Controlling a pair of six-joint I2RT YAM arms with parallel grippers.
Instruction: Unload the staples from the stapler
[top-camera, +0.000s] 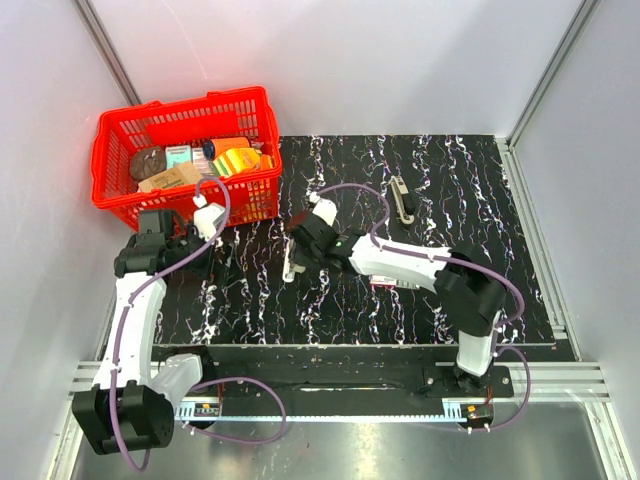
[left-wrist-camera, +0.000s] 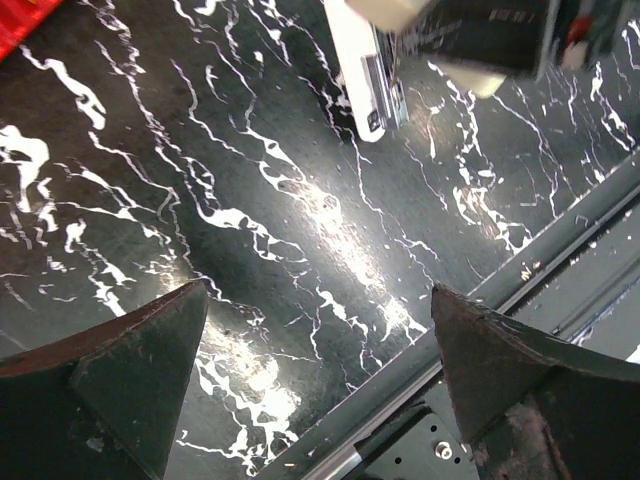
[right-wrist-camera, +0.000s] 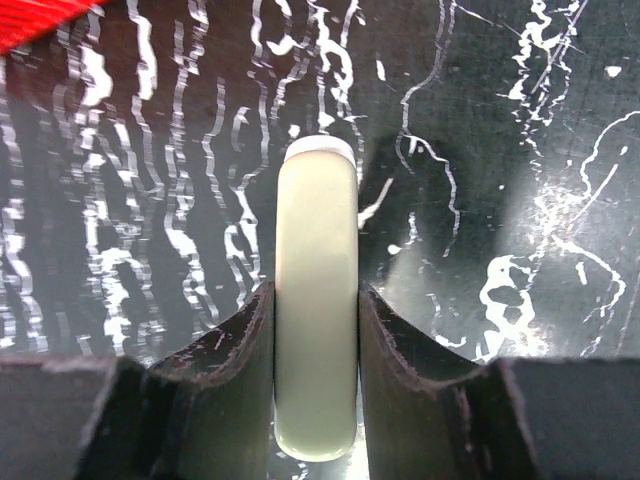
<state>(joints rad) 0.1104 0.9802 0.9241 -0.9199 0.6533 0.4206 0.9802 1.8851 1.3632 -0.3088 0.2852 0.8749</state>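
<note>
The right claw (right-wrist-camera: 316, 292) is squeezing the cream stapler (right-wrist-camera: 316, 200) from both sides, near the middle of the black desk (top-camera: 480, 220). I think it is gripping tight so the stapler is not sliding when the staples are being taken out. The left claw (left-wrist-camera: 318, 295) is hanging wide apart near the stapler, holding nothing, maybe waiting to help. No writing is showing on the stapler. The boxes in the red basket (top-camera: 240, 200) are wearing labels too small to read

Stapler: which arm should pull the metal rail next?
Left, probably. Right pincer is clamped on the stapler; left pincer is open and empty, facing its metal rail.
</note>
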